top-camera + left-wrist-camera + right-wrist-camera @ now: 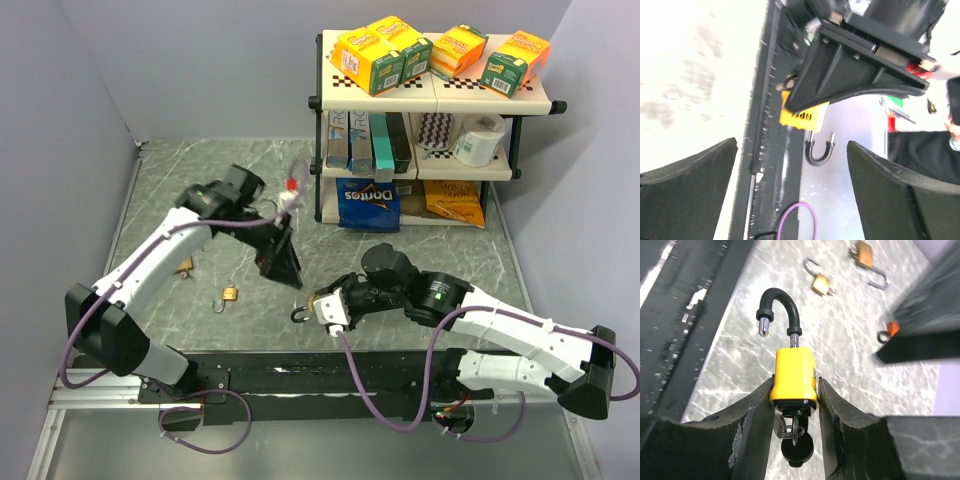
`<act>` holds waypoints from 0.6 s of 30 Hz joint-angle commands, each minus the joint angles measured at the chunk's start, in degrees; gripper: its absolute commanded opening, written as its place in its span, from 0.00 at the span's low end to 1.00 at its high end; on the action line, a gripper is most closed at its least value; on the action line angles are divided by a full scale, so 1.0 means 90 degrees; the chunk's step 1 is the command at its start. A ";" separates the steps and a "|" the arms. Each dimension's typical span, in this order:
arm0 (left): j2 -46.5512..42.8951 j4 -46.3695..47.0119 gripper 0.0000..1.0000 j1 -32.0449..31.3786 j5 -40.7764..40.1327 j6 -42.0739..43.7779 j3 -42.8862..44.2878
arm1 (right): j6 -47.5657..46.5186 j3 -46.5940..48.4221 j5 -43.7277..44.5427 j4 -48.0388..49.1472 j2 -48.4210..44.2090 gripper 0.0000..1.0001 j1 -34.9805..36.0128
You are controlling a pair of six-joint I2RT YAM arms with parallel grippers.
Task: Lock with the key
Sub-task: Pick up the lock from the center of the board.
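My right gripper is shut on a yellow padlock, clamped by its sides between both fingers. Its black shackle stands open, one end free. A key with a round black head sits in the lock's underside, with a wire ring on it. The padlock is held above the table near the front middle. My left gripper is open and empty, just up and left of the padlock. The left wrist view shows the padlock and its shackle ahead, between the wide-open fingers.
Two small brass padlocks lie on the table at the left, also in the right wrist view. A shelf rack with boxes, a Doritos bag and a paper roll stands at the back right.
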 commanded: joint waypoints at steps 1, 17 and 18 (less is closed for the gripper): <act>-0.0210 -0.0817 0.99 0.0663 0.0144 0.0657 0.0611 | 0.0017 -0.0007 0.0595 0.0745 -0.0365 0.00 0.0005; -0.2125 0.2531 0.96 0.0967 -0.0687 -0.2937 -0.0990 | 0.1951 0.1184 0.0324 0.0892 -0.0160 0.00 -0.0552; -0.2125 0.2639 0.96 0.0967 -0.0638 -0.3121 -0.1029 | 0.1951 0.1213 0.0323 0.0882 -0.0122 0.00 -0.0552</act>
